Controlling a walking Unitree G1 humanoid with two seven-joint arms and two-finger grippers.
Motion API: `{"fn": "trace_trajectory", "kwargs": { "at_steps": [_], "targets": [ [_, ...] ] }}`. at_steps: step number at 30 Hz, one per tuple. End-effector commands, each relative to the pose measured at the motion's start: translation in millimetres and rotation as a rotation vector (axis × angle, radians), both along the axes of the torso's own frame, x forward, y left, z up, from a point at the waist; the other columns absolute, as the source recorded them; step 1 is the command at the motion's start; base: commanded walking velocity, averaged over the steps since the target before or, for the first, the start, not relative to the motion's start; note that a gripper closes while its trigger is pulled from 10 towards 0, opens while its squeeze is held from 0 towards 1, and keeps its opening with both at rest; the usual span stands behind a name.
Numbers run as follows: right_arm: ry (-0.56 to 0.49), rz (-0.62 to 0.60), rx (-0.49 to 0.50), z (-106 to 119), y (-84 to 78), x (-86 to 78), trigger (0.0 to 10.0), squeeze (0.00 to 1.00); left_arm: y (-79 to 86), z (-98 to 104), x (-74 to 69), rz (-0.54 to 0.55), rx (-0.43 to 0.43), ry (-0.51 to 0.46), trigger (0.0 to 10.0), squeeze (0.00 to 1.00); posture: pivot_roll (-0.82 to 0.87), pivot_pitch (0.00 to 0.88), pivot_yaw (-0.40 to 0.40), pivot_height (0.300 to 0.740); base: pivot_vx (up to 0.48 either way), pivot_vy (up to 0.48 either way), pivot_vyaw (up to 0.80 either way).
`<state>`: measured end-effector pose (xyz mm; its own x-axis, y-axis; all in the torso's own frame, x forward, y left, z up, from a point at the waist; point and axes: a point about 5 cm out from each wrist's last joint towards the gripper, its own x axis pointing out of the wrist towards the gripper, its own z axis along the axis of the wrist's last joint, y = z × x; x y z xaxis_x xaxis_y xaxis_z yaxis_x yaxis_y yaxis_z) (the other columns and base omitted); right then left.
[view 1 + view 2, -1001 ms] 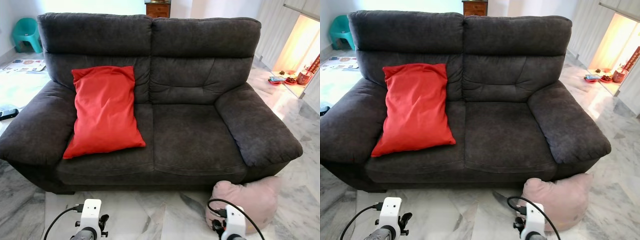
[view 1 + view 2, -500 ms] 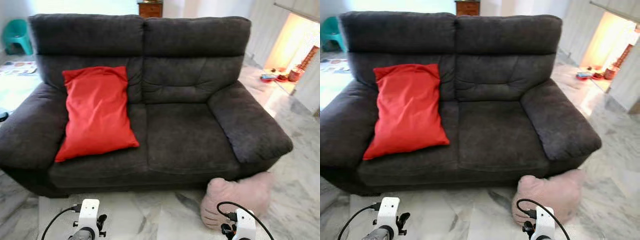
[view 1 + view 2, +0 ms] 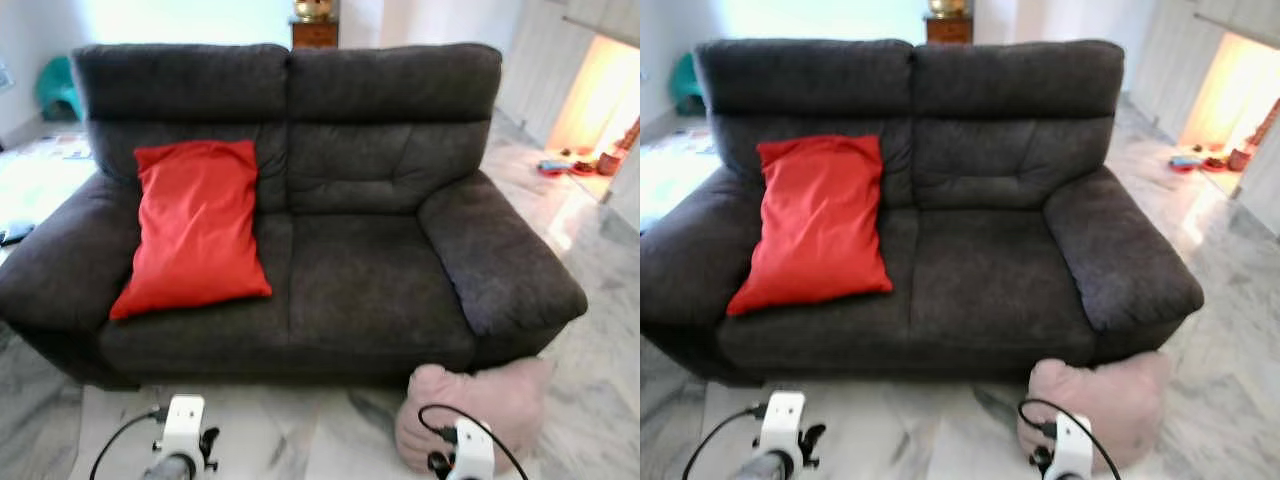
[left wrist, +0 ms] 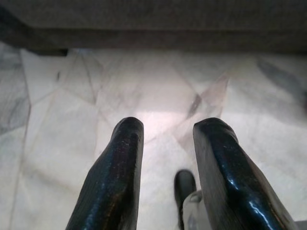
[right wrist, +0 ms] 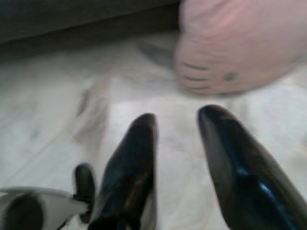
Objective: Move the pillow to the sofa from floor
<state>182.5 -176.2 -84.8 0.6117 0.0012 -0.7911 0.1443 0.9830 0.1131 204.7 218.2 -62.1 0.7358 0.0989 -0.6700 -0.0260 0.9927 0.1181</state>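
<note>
A dark grey two-seat sofa (image 3: 300, 200) is standing on a pale marble floor (image 3: 300, 430), facing the robot. A red cushion (image 3: 195, 228) is leaning upright against the backrest on the robot's left seat, its lower edge resting on the seat cushion; the right seat is lying bare.

The pink pillow (image 3: 475, 405) is lying on the floor at the sofa's front right corner, pressed against the base just below the right armrest (image 3: 500, 260). In the right wrist view the pillow (image 5: 235, 45) is showing a printed cartoon face with whiskers.

The right gripper (image 5: 180, 120) is hovering low over the floor, near the pillow but apart from it, its two black fingers (image 5: 134, 163) spread with a clear gap and holding nothing. The left gripper (image 4: 168, 132) is pointing at bare marble before the sofa's base, its fingers (image 4: 117, 177) likewise parted and empty. Both white wrist housings are showing along the lower edge of the head view, the right one (image 3: 470, 450) partly overlapping the pillow.

Behind the sofa, a wooden cabinet (image 3: 313, 32) is standing against the far wall; a teal chair (image 3: 58, 85) is sitting at far left, and small items (image 3: 575, 162) are lying on the floor at far right.
</note>
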Motion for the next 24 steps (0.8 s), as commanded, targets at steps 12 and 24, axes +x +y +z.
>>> {"fn": "trace_trajectory", "kwargs": {
  "at_steps": [12,24],
  "targets": [
    [0.000,-0.034,-0.016,-0.3,-13.5,-4.5,10.0,0.00,-6.9,1.3,4.7,0.001,-0.024,-0.015,10.0,0.00,0.02,0.000,-0.067,0.736,0.000,-0.041,0.00],
    [0.009,-0.023,-0.011,-1.4,-11.6,-6.1,10.0,0.00,-8.0,1.2,4.8,0.004,-0.032,-0.016,10.0,0.00,0.02,0.000,-0.067,0.736,0.000,0.000,-0.61]
  ]
}}
